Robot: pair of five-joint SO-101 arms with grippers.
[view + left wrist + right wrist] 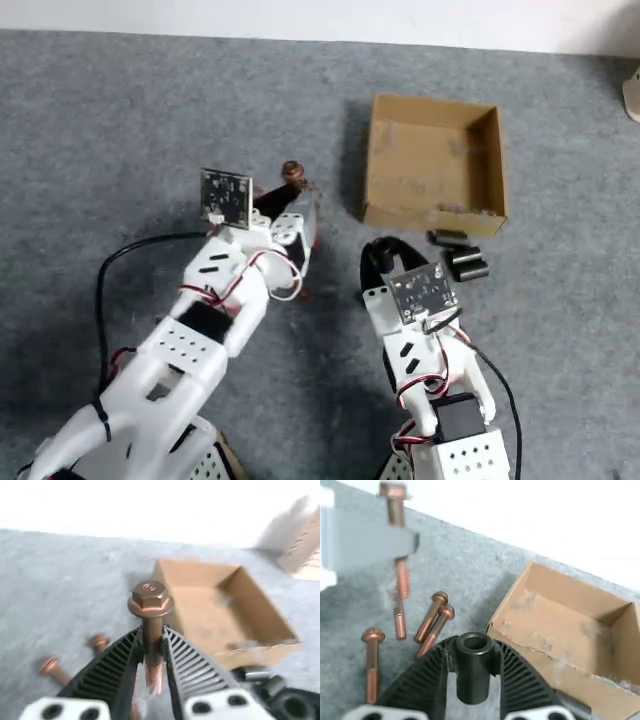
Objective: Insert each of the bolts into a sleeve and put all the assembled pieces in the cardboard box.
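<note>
My left gripper is clamped on a copper flange bolt, long axis upright, hex head up and threads down, left of the cardboard box in the high view. My right gripper grips a black sleeve, upright, bore facing up. I see loose bolts lying flat on grey carpet and spare sleeves just beside the box's front wall. A white wall stands behind.

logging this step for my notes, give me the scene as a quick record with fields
left gripper: shut on a bolt, held upright, head up
right gripper: shut on a sleeve, opening up
box: open, no assembled pieces seen inside
loose bolts: several lying on the carpet
loose sleeves: beside the box
</note>
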